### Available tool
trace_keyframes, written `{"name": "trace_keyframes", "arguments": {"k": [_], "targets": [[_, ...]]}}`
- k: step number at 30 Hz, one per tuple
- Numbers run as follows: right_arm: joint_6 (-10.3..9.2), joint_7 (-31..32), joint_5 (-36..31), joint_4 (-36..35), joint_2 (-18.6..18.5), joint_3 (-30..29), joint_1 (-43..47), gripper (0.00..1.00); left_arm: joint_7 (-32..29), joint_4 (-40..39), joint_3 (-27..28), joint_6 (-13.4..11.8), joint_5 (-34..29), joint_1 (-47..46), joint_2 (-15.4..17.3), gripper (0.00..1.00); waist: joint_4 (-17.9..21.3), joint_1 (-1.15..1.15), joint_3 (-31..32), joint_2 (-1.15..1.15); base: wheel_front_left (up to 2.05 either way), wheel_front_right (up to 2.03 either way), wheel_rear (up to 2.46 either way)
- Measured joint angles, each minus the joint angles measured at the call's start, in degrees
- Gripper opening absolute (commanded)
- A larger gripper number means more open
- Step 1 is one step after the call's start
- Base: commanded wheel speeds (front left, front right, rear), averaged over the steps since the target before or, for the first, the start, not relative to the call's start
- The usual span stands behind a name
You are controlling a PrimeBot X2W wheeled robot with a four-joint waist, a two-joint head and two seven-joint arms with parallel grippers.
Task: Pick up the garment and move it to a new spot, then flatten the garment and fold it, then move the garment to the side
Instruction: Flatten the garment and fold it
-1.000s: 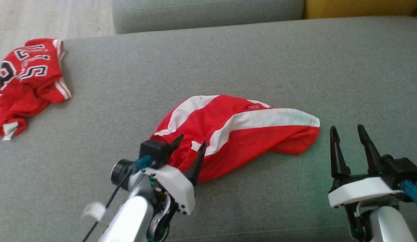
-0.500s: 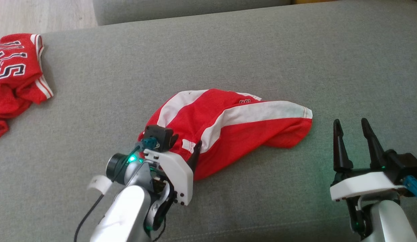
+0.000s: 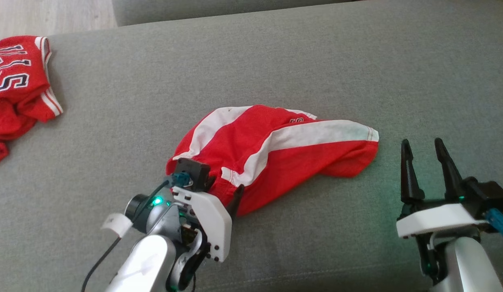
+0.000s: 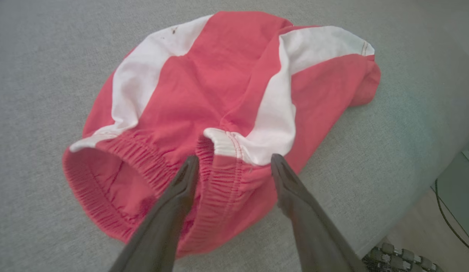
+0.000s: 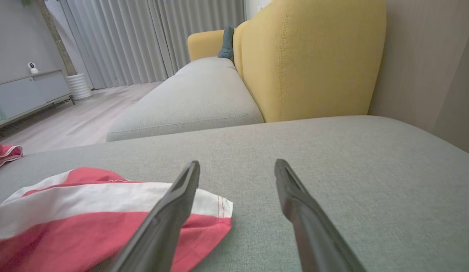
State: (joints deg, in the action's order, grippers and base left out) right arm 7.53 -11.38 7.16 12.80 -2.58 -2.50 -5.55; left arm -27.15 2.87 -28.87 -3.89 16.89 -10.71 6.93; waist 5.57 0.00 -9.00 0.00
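Shorts (image 3: pixel 275 150) lie mid-sofa (image 3: pixel 275 61), crumpled. The waist faces near-left and the leg hem points right.

Handling, judged from the look: thin, light jersey cloth, fully limp. It will drape and bunch and won't hold shape once lifted. The cloth is probably a bit slick, while the gathered elastic waistband (image 4: pixel 219 189) is thicker and grippier. That makes the waistband the best place to pinch, taking both layers at the raised fold next to the white stripe. A single-layer pinch would likely let the shorts swing open or slip.

Left gripper (image 4: pixel 234 158) is at the near-left edge of the shorts. Its fingers are spread wide and straddle that waistband fold, and nothing is clamped yet. Right gripper (image 3: pixel 421 142) is near-right, just beside the hem and apart from it. Its fingers are spread and it holds nothing.

Unclear:
- Head view: the wrist camera block hides one left fingertip.
- Can't tell whether the left tips press the cloth or hang just above it.
- The second leg is folded under or behind, so the layout is unknown.
- Small print near the top of the shorts is unreadable.
- Red jersey (image 3: pixel 16 81) at far left is cut off by the frame edge.
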Motion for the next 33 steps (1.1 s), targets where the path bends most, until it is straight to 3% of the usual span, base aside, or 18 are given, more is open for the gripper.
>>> {"name": "trace_keyframes", "arguments": {"k": [5, 12, 14, 16, 18, 19, 20, 28, 33], "targets": [[0.0, -0.23, -0.01, 0.16, 0.0, -0.02, -0.15, 1.0, 0.0, 0.3, 0.76, -0.21, 2.38, -0.05, -0.52, 0.99, 0.68, 0.0, -0.43, 0.0, 0.0, 0.0, 0.0], [0.01, -0.58, -0.01, 0.69, 0.0, -0.05, -0.16, 1.0, 0.03, 1.11, 2.65, -0.93, 5.72, -0.24, -1.64, 0.72, 1.29, 0.0, -0.75, 0.0, 0.0, 0.0, 0.0], [0.0, -0.71, -0.01, 0.8, 0.0, -0.07, -0.18, 1.0, 0.04, 1.22, 3.15, -1.16, 6.6, -0.25, -1.88, 0.58, 1.33, 0.0, -0.75, 0.0, 0.0, 0.0, 0.0], [0.01, -0.73, -0.01, 0.92, 0.0, -0.07, -0.19, 1.0, 0.1, 1.56, 3.38, -1.18, 6.92, -0.33, -1.87, 0.37, 1.33, 0.0, -0.73, 0.0, 0.0, 0.0, 0.0], [0.01, -0.73, -0.01, 0.92, 0.0, -0.08, -0.2, 1.0, 0.12, 2.13, 3.35, -1.16, 6.95, -0.44, -1.89, 0.31, 1.29, 0.0, -0.73, 0.0, 0.0, 0.0, 0.0], [0.01, -0.74, -0.01, 0.92, 0.0, -0.08, -0.2, 1.0, 0.27, 2.44, 3.33, -1.16, 6.97, -0.45, -1.9, 0.21, 1.26, 0.0, -0.72, 0.0, 0.0, 0.0, 0.0], [0.01, -0.74, -0.01, 0.93, 0.0, -0.08, -0.2, 1.0, 0.6, 2.69, 3.33, -1.16, 6.98, -0.46, -1.91, 0.0, 1.21, 0.0, -0.72, 0.0, 0.0, 0.0, 0.0], [0.01, 0.96, -0.27, 3.18, 0.0, -1.57, -1.18, 1.0, 4.85, 3.0, 3.42, -1.23, 6.97, -0.6, -2.27, 0.0, 0.33, 0.0, -0.78, 0.0, 0.0, 0.0, 0.0], [0.01, 4.53, -0.16, 8.45, -0.01, -3.71, -4.91, 1.0, 7.8, 2.9, 3.86, -1.76, 6.98, -0.48, -2.32, 0.0, -0.77, 0.0, -1.16, 0.0, 0.0, 0.0, 0.0]]}}
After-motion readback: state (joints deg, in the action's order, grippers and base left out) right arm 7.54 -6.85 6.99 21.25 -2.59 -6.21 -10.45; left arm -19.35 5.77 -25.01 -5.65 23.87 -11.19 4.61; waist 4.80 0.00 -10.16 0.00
